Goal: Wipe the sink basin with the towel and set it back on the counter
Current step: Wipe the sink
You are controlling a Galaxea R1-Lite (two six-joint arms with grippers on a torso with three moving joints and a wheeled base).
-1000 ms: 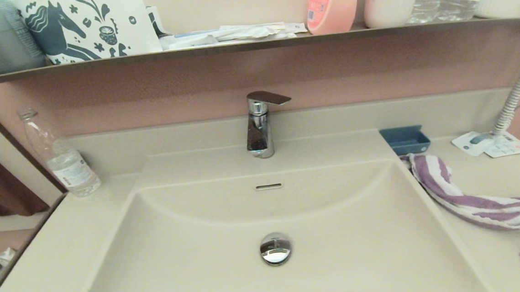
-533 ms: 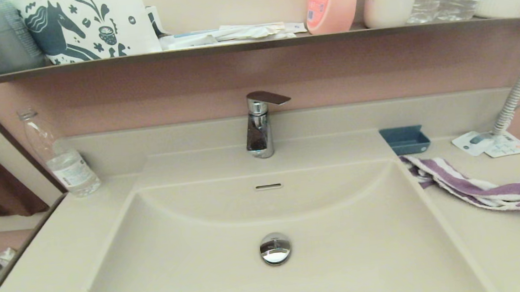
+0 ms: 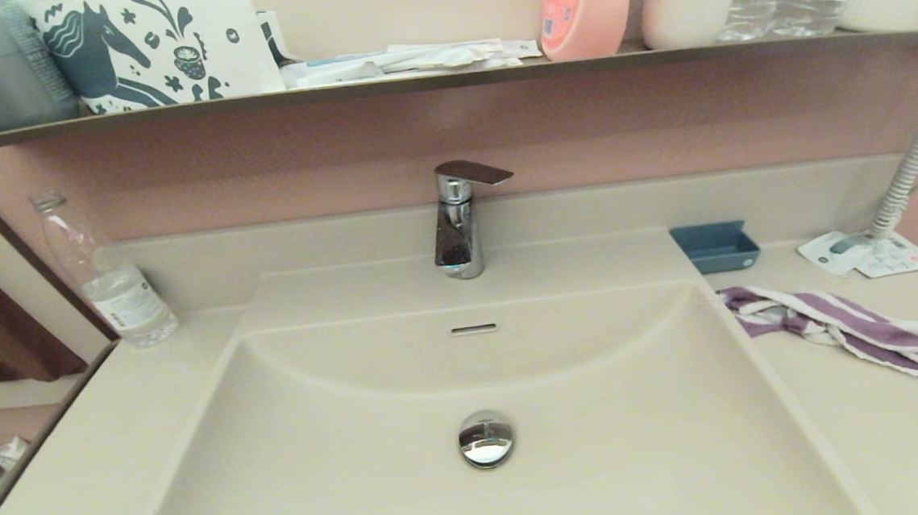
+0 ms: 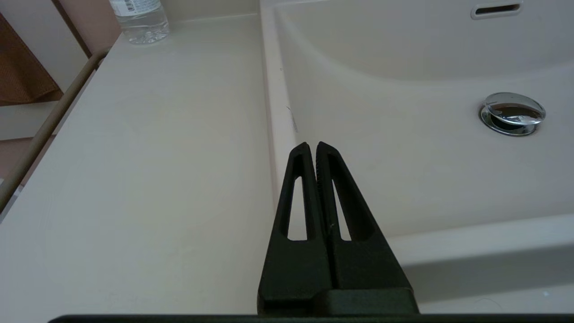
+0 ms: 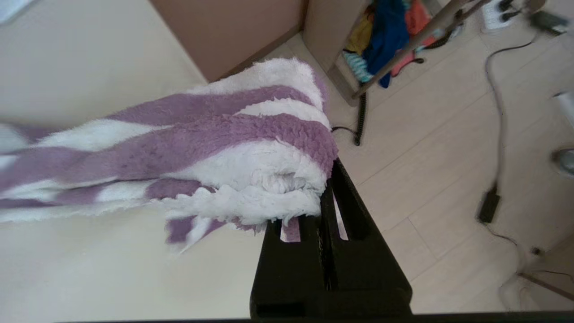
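The soft terry towel with broad purple and white stripes (image 3: 844, 327) lies stretched across the smooth cream-beige counter (image 3: 884, 438) to the right of the wide rectangular cream-beige sink basin (image 3: 475, 482), its near end touching the basin's right rim and its far end running out of the head view. The right gripper (image 5: 329, 179) is clenched on a bunched end of the towel, past the counter's outer edge above the floor. Risk: the pinch takes only a thick fold at the fingertips, so the cloth may slip free, or the trailing length may slide off the counter. The small blue rectangular tray (image 3: 715, 246) and the white printed leaflets (image 3: 863, 255) beside the coiled white cord (image 3: 917, 161) sit just behind the towel and could be dragged or knocked. The chrome faucet (image 3: 460, 221) stands behind the basin, clear of the towel. The left gripper (image 4: 314, 150), clenched and empty, hangs parked at the basin's left rim.
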